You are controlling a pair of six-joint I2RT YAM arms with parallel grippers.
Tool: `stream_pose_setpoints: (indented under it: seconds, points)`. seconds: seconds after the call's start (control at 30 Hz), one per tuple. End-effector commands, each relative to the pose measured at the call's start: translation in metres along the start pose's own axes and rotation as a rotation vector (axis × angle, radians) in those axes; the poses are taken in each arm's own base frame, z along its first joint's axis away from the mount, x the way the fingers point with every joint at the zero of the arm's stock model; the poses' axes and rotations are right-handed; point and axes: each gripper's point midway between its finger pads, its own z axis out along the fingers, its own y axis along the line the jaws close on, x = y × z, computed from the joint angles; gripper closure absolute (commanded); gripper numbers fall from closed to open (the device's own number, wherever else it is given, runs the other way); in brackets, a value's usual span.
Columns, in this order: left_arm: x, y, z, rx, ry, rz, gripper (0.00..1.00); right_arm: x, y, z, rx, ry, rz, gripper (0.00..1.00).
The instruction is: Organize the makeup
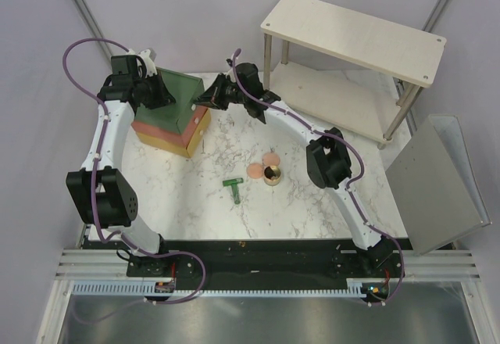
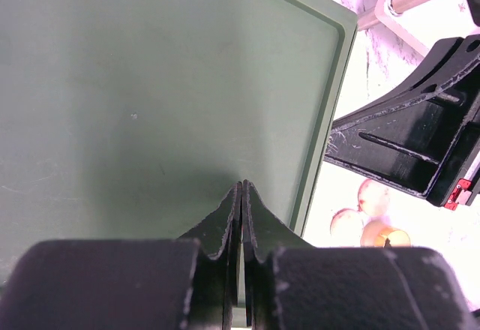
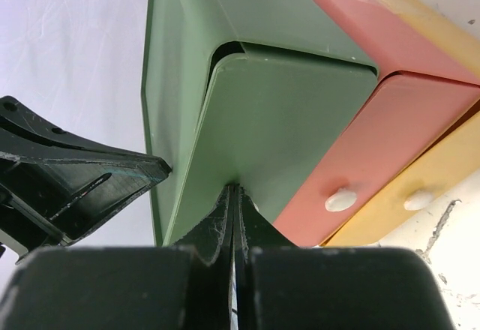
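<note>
Evidently the sorting is at an early stage, as far as the views show. Four pieces of makeup lie loose on the bench [image 1: 312, 211], well apart from the drawer box [image 1: 176, 86]: two pink discs [image 1: 256, 170] touching or nearly touching each other, a gold pot [image 1: 272, 176] just beside them, and a green T-shaped tool [image 1: 233, 188] a little nearer the arms. No other makeup shows in any view, and whether some already sits inside the box cannot be told.

Both arms are busy with the box, not with the makeup. The left hand [image 2: 242, 187] has its fingers pressed together with nothing between them, tips down on the green top of the box, seemingly to steady it. The right hand [image 3: 232, 191] has its fingers drawn together against the front of the green drawer [image 3: 292, 120], right by its knob. The knob itself just shows beside the fingertips, so it is not pinched. The drawer looks barely out, if at all; the pink and yellow drawers below it look closed.

I judge the step in hand is opening the top drawer. All four loose pieces remain to be put away.
</note>
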Motion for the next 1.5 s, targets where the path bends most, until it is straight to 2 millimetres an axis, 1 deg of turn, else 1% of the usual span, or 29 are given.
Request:
stream_pose_setpoints:
  seconds: [0.0,0.03,0.07,0.1,0.13,0.17,0.2,0.23,0.27,0.3,0.37,0.43,0.47,0.53,0.6,0.63,0.67,0.7,0.77,0.8,0.87,0.9,0.97,1.0,1.03,1.1,1.13,1.23,1.47]
  points:
    - [0.095,0.033,0.012,-0.112,0.337,-0.061,0.93,0.025,0.045,0.01,-0.131,0.046,-0.006,1.0]
    - [0.095,0.033,0.012,-0.113,0.337,-0.06,0.93,0.024,0.045,0.009,-0.128,0.042,-0.01,1.0]
    - [0.095,0.032,0.012,-0.111,0.337,-0.061,0.93,0.021,0.054,0.004,-0.134,0.029,-0.023,1.0]
    - [0.094,0.033,0.012,-0.113,0.334,-0.062,0.93,0.022,0.045,0.002,-0.108,0.024,-0.019,1.0]
    - [0.094,0.032,0.012,-0.111,0.334,-0.064,0.93,0.017,0.044,0.0,-0.092,-0.005,-0.042,1.0]
    - [0.094,0.032,0.012,-0.109,0.335,-0.065,0.93,0.011,0.055,-0.009,-0.096,-0.027,-0.059,1.0]
    - [0.095,0.032,0.012,-0.107,0.337,-0.068,0.93,0.014,0.043,-0.011,-0.064,-0.027,-0.053,1.0]
    - [0.095,0.032,0.012,-0.108,0.337,-0.068,0.93,0.008,0.041,-0.015,-0.051,-0.049,-0.059,0.99]
    - [0.095,0.032,0.012,-0.109,0.338,-0.069,0.93,0.006,0.046,-0.02,-0.053,-0.057,-0.064,0.99]
    - [0.097,0.032,0.013,-0.108,0.341,-0.072,0.93,0.007,0.039,-0.022,-0.039,-0.055,-0.06,0.97]
    - [0.097,0.032,0.013,-0.109,0.341,-0.07,0.93,0.006,0.038,-0.026,-0.038,-0.055,-0.054,0.86]
    - [0.097,0.033,0.013,-0.112,0.342,-0.07,0.93,0.01,0.029,-0.026,-0.039,-0.051,-0.037,0.8]
    - [0.097,0.033,0.012,-0.112,0.341,-0.07,0.93,0.011,0.031,-0.029,-0.05,-0.047,-0.011,0.77]
    - [0.098,0.033,0.013,-0.113,0.344,-0.069,0.92,0.016,0.021,-0.029,-0.069,-0.043,0.015,0.68]
    - [0.096,0.033,0.012,-0.113,0.339,-0.069,0.92,0.021,0.015,-0.03,-0.096,-0.035,0.066,0.64]
    - [0.097,0.032,0.012,-0.111,0.341,-0.069,0.92,0.022,0.009,-0.03,-0.097,-0.034,0.09,0.59]
    - [0.097,0.032,0.012,-0.113,0.341,-0.068,0.92,0.027,0.0,-0.03,-0.091,-0.029,0.111,0.57]
    - [0.097,0.033,0.012,-0.112,0.342,-0.069,0.92,0.027,0.003,-0.03,-0.115,-0.032,0.127,0.54]
    - [0.097,0.033,0.012,-0.114,0.341,-0.067,0.92,0.03,-0.009,-0.03,-0.111,-0.029,0.155,0.52]
    - [0.097,0.033,0.012,-0.115,0.34,-0.064,0.92,0.029,-0.008,-0.031,-0.134,-0.034,0.173,0.5]
    - [0.098,0.034,0.011,-0.119,0.341,-0.063,0.92,0.031,-0.015,-0.029,-0.139,-0.032,0.197,0.49]
    - [0.098,0.034,0.011,-0.12,0.341,-0.059,0.92,0.03,-0.013,-0.028,-0.163,-0.037,0.2,0.48]
    - [0.1,0.035,0.011,-0.123,0.345,-0.059,0.92,0.032,-0.019,-0.025,-0.179,-0.032,0.249,0.47]
    - [0.1,0.036,0.011,-0.123,0.346,-0.058,0.92,0.031,-0.015,-0.024,-0.212,-0.038,0.253,0.47]
    - [0.1,0.036,0.011,-0.123,0.346,-0.057,0.92,0.032,-0.023,-0.021,-0.213,-0.034,0.303,0.46]
    - [0.101,0.036,0.011,-0.123,0.349,-0.058,0.92,0.031,-0.024,-0.02,-0.242,-0.036,0.329,0.46]
    - [0.102,0.036,0.011,-0.123,0.349,-0.057,0.92,0.035,-0.031,-0.017,-0.24,-0.029,0.362,0.46]
    - [0.101,0.037,0.01,-0.129,0.347,-0.054,0.92,0.037,-0.042,-0.013,-0.247,-0.029,0.396,0.44]
    - [0.099,0.037,0.011,-0.129,0.343,-0.051,0.92,0.038,-0.054,-0.008,-0.26,-0.037,0.456,0.39]
